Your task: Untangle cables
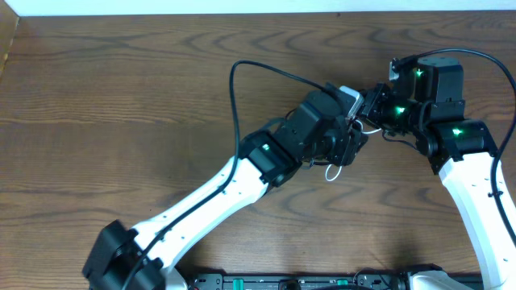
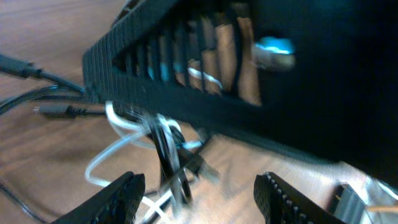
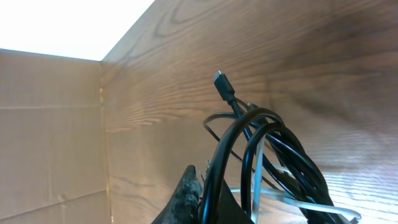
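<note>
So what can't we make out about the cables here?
Overhead: left gripper and right gripper cover the knot; only a white cable loop shows.
Left wrist: blurred, and a dark ribbed body blocks the top; crossings unreadable.
Right wrist: the black cable runs off the bottom edge, so the grip point is cut off.

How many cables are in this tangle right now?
2. The black cable loops up from the right gripper; the white cable winds through it, in front of the left gripper. Parts are hidden.
</note>
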